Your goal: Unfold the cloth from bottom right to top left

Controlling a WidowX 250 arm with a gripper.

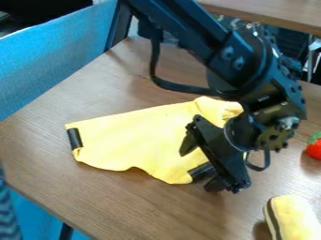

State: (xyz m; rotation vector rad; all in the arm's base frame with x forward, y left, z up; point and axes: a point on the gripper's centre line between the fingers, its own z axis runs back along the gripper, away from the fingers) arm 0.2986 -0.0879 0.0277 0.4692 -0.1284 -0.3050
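The gripper [201, 166] hangs over the lower right part of the yellow cloth [134, 140], with its two fingers spread apart. One fingertip is above the cloth, the other just beyond its lower right corner. A black band [202, 172] at that corner lies between the fingers; whether they touch it I cannot tell. Another black band [74, 138] wraps the cloth's left corner. The cloth lies mostly flat, with a wavy lower edge and a bunched upper right part, partly hidden behind the arm.
On the wooden table [125, 201], a strawberry-like red object [315, 148] sits at the right edge. A yellow object with a dark stripe [294, 218] lies at the lower right. A blue partition [56, 58] borders the upper left side.
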